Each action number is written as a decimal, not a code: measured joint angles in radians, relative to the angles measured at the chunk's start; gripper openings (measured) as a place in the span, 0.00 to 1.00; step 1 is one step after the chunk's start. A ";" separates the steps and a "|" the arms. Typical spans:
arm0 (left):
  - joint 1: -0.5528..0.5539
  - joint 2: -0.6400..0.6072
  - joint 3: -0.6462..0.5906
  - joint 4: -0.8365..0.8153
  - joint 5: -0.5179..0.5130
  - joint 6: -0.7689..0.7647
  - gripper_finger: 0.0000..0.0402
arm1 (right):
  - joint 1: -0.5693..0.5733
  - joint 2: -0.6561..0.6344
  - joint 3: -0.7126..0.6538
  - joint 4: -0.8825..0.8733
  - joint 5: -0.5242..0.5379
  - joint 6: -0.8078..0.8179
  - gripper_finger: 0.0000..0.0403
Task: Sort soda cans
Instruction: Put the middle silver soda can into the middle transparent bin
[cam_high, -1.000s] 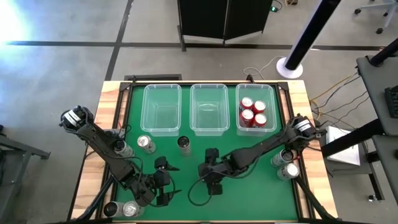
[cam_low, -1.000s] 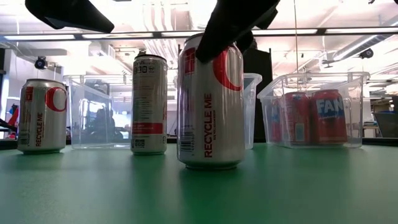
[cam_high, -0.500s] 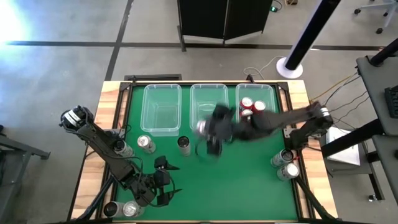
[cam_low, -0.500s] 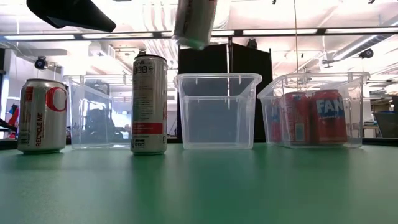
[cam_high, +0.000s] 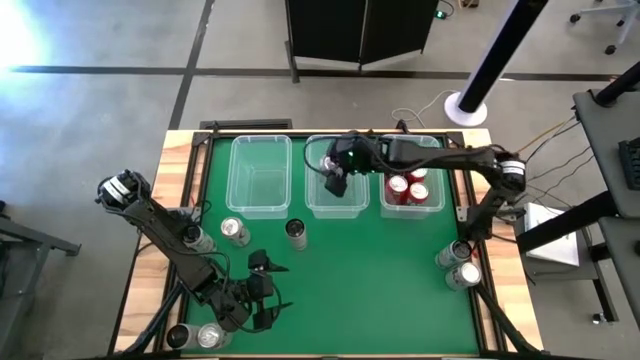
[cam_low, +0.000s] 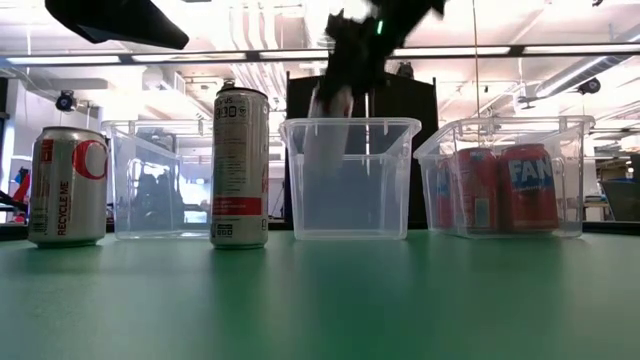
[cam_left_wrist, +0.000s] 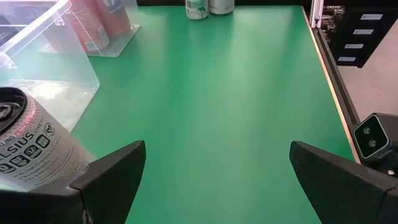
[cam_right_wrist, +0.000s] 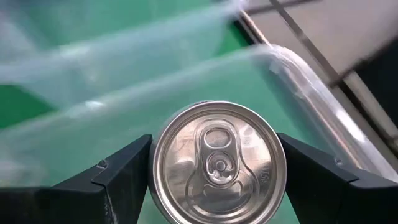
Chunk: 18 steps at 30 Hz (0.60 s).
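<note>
Right pincer (cam_high: 337, 170) clamps a silver can (cam_right_wrist: 217, 163) over the middle bin (cam_high: 335, 205), red cans (cam_high: 408, 187) alongside.

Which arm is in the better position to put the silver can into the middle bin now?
The right. Its gripper is shut on the silver can directly above the middle bin. The left gripper waits open near the table's front, far from the bins.
</note>
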 joint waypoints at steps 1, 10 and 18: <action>0.000 0.000 0.000 0.001 0.000 0.000 0.95 | -0.015 0.008 -0.006 0.010 -0.006 0.000 0.74; 0.015 0.000 0.000 0.007 -0.003 0.014 0.95 | -0.057 0.104 -0.011 0.070 -0.052 -0.013 0.74; 0.019 0.000 0.000 0.009 -0.002 0.012 0.95 | -0.084 0.159 -0.009 0.089 -0.039 0.010 0.74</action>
